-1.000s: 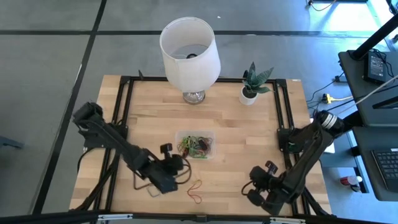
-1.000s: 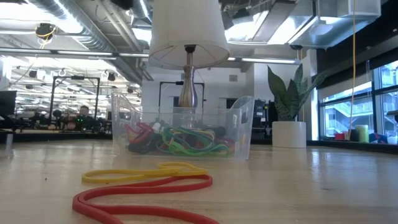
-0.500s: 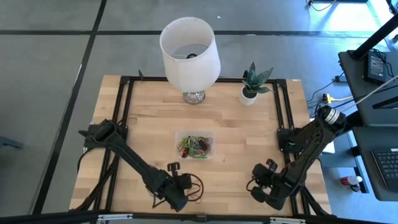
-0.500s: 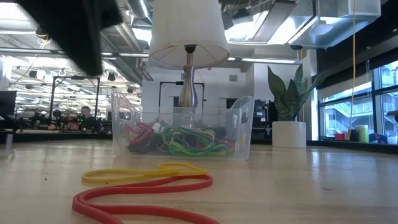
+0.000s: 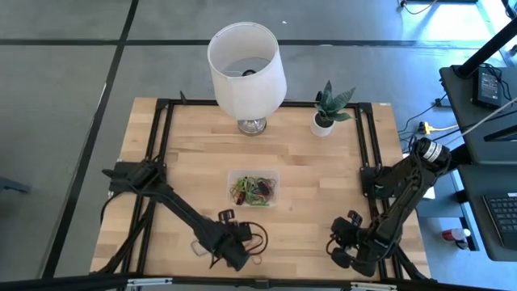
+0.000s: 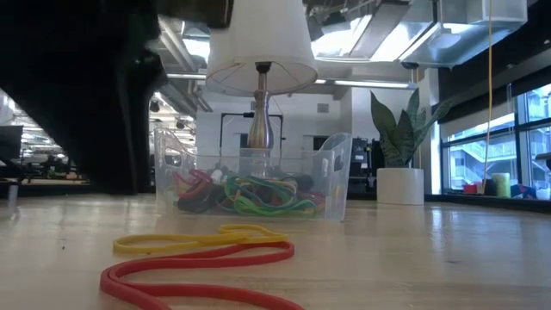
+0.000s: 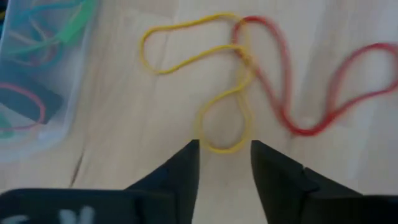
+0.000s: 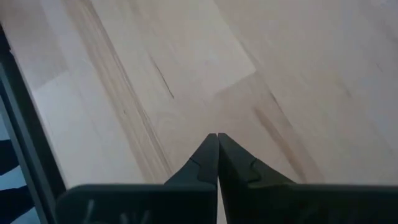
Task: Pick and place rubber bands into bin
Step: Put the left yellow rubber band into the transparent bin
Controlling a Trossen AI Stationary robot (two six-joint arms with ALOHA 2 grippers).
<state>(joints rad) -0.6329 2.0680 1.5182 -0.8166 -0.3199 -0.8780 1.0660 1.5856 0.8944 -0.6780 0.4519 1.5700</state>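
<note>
Lower centre of the table, 3 rubber bands (image 7: 249,81) remain outside the filled bin (image 5: 254,187); left gripper (image 7: 225,152) spread above them.

A butcher-block wooden table (image 5: 307,202) lies under both claws. A table lamp (image 5: 246,71) with a white cylindrical shade and a shiny metal base (image 5: 251,125) stands at the table's far edge, well apart from the left claw (image 5: 242,252) and straight across the wood from it. A small snake plant (image 5: 331,103) in a white pot (image 5: 322,125) stands just beside the lamp, on the side nearer the right claw (image 5: 343,257) yet well apart from it. Black frame rails (image 5: 157,145) run along the table sides, outboard of each claw. Beyond the right claw, off the table, stands a dark desk with a keyboard (image 5: 501,218).
</note>
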